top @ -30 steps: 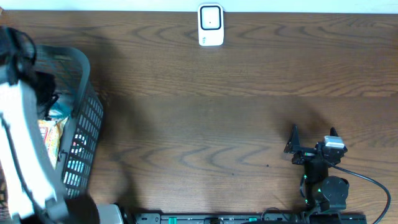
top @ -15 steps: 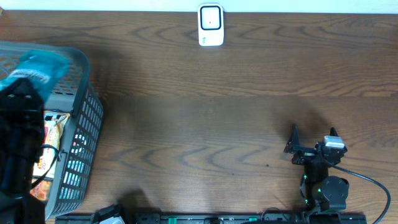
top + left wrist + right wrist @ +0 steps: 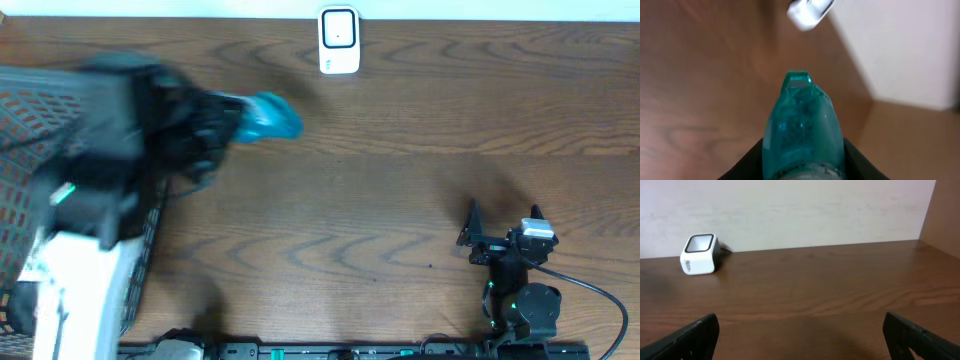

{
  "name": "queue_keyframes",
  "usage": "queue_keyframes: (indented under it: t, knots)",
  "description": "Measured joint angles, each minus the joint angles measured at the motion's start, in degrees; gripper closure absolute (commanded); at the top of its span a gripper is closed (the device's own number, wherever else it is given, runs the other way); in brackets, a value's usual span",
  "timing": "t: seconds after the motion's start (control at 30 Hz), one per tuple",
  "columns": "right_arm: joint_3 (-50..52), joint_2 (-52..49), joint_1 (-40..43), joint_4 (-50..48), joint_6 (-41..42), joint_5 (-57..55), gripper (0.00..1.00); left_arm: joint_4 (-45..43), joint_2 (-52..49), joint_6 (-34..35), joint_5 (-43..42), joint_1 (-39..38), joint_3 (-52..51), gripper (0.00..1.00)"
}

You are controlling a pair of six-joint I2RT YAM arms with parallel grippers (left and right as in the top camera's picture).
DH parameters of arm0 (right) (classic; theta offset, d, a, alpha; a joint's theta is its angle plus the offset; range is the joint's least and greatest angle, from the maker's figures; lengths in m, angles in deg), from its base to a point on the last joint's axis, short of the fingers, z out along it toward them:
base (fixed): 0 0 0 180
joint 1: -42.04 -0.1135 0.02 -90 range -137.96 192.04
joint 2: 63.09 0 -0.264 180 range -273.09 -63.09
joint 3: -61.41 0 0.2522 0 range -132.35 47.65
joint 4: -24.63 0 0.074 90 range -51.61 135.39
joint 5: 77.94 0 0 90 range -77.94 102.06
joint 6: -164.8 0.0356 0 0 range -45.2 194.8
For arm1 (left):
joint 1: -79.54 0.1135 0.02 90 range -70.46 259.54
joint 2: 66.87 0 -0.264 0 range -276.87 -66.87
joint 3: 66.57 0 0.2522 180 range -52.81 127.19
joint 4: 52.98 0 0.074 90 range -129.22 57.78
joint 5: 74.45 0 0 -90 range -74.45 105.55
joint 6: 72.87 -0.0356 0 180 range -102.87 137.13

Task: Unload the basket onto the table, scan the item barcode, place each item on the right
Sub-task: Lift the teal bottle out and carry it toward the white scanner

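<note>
Over open dark wooden table (image 3: 400, 150), short of white box scanner (image 3: 339, 40), pinches teal plastic packet (image 3: 270, 117) in left gripper (image 3: 228, 120), with right gripper (image 3: 503, 222) spread wide.

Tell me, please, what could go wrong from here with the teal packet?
The left fingers grip the teal packet only at its rear end, so it may slip.
No barcode is visible; it may face away from the white scanner.
The packet could bump the small scanner and shift it.

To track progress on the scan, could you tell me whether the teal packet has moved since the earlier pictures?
Yes. In the overhead view the teal packet has travelled right, from over the basket out toward the white scanner.
</note>
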Motion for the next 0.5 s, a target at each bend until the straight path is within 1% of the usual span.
queue_keyframes:
  t: [0.1,0.2,0.37,0.5]
  knots:
    - [0.0,0.0,0.0,0.0,0.0,0.0,0.01,-0.04,-6.47,0.0,2.73,-6.56,-0.02,0.76]
    - [0.0,0.0,0.0,0.0,0.0,-0.02,0.01,0.31,-12.57,0.0,5.92,-11.17,-0.04,0.76]
    - [0.0,0.0,0.0,0.0,0.0,-0.02,0.01,0.61,-21.68,0.0,9.55,-15.19,-0.07,0.76]
    - [0.0,0.0,0.0,0.0,0.0,0.0,0.01,0.59,-27.32,-0.02,10.49,-16.24,-0.07,0.76]
